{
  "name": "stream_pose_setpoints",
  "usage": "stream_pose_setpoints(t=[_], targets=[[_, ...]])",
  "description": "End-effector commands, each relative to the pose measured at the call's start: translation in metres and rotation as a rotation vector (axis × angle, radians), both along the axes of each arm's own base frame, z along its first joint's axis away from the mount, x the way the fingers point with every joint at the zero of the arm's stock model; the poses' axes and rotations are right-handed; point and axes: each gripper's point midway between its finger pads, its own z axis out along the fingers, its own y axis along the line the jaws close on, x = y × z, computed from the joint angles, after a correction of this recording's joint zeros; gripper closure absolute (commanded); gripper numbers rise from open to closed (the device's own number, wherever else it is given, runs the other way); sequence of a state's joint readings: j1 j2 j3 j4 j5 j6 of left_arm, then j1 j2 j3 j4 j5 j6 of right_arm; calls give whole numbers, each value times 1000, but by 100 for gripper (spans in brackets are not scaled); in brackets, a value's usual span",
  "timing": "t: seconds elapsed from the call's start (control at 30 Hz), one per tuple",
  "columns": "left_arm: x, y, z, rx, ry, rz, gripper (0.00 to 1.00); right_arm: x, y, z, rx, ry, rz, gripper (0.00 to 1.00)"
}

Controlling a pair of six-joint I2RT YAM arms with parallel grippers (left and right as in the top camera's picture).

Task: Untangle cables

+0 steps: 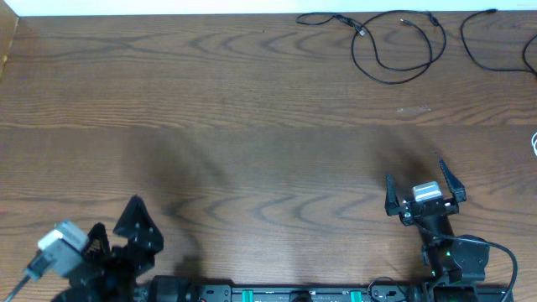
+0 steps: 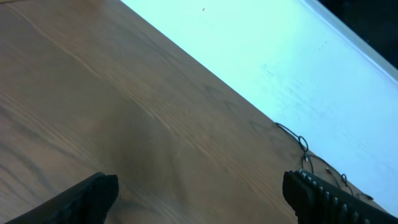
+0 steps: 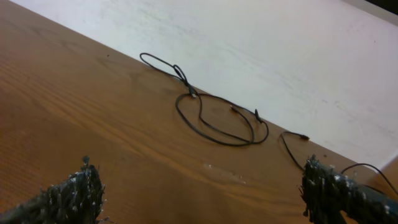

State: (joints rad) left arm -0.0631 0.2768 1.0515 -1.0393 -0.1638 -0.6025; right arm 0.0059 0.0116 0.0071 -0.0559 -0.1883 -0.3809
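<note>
The cables lie along the table's far right edge. One black cable (image 1: 394,52) forms a loose loop, and a second black cable (image 1: 493,42) curves to its right. In the right wrist view the looped cable (image 3: 217,121) lies ahead, with another cable end (image 3: 291,144) to its right. My right gripper (image 1: 416,176) (image 3: 202,185) is open and empty, well short of them near the front edge. At the front left, my left gripper (image 1: 126,225) (image 2: 199,190) is also open and empty, with a bit of black cable (image 2: 303,149) far ahead of it.
The wooden table (image 1: 218,126) ends at a white strip along the far side (image 1: 168,7). A small white piece (image 1: 534,143) shows at the right edge. The arm bases and their thick black leads (image 1: 495,252) sit along the front edge.
</note>
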Motion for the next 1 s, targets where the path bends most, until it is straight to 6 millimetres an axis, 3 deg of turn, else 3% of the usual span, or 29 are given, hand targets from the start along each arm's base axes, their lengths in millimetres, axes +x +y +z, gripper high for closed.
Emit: stream_pose_setpoints(t=[0.0,0.43,0.67,0.97], targets=[[-11,2,-2,8,-16,5,9,-1,3,0,-9,-3,17,1],[-42,-5,7,-22,-158,-39,9,-1,3,0,-9,-3,17,1],[-60,-8,-2,-31,-177,-64,9,-1,3,0,-9,-3,18,1],[-63,-7,-9,-33,-150,-60,9,-1,3,0,-9,-3,17,1]])
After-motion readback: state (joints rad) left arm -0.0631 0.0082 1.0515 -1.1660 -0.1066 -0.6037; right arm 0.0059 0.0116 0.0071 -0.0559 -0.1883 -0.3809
